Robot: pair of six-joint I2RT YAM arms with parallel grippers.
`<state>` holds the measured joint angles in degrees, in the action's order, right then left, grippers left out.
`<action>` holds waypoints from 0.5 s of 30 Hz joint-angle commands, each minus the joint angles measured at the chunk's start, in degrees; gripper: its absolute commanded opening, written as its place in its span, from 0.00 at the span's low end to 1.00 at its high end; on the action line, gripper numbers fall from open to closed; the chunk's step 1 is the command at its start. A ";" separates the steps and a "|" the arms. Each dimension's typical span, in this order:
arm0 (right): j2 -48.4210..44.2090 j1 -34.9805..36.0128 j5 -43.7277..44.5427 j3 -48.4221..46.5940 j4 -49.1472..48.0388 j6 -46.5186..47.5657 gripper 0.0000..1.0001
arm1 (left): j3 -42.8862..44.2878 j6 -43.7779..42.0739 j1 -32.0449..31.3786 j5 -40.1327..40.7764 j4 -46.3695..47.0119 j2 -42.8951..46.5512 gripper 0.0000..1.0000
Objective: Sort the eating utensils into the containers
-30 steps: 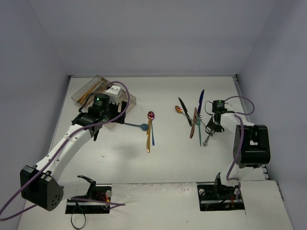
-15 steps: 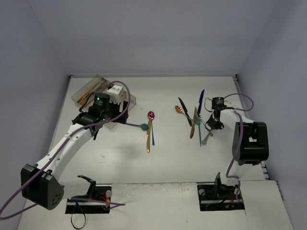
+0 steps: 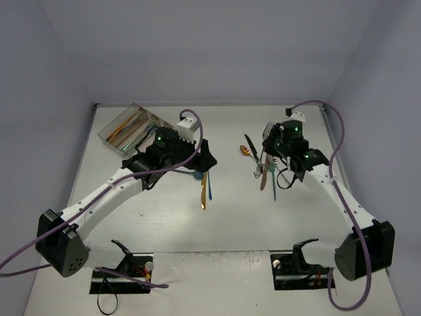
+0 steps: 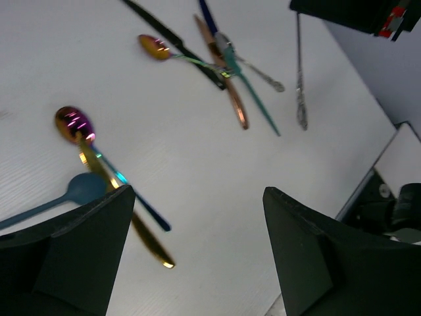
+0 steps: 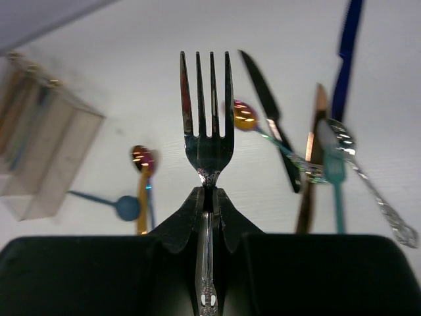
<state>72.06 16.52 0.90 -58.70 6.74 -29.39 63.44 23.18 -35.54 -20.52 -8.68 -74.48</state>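
Observation:
My right gripper (image 5: 208, 194) is shut on the neck of a silver fork (image 5: 208, 131) and holds it above the table, tines pointing away; in the top view it (image 3: 276, 135) is at the back right with the fork (image 3: 268, 130). Below it lies a pile of utensils (image 3: 263, 168): a black knife (image 5: 270, 118), copper, teal, blue and silver pieces. My left gripper (image 4: 197, 230) is open and empty over bare table, next to a gold utensil (image 4: 105, 184), a blue one and a teal spoon (image 4: 82, 187). The clear tray (image 3: 128, 128) stands at the back left with several utensils in it.
The left arm's wrist (image 3: 164, 148) hides the right part of the tray in the top view. The gold and blue utensils (image 3: 204, 191) lie in the table's middle, between the two arms. Walls close the table at the back and both sides.

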 commanded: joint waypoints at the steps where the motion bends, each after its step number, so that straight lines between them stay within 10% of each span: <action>1: -7.83 4.28 -4.48 3.10 -11.44 -4.26 0.00 | 5.82 5.92 -5.78 -0.66 10.76 -2.91 0.76; 15: -13.43 12.20 -5.90 9.54 -20.48 -8.10 0.00 | 15.32 2.98 -15.18 6.18 6.00 -13.76 0.66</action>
<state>60.45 27.89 -4.13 -49.35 -6.23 -35.64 74.27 27.19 -49.40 -17.22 -3.06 -88.37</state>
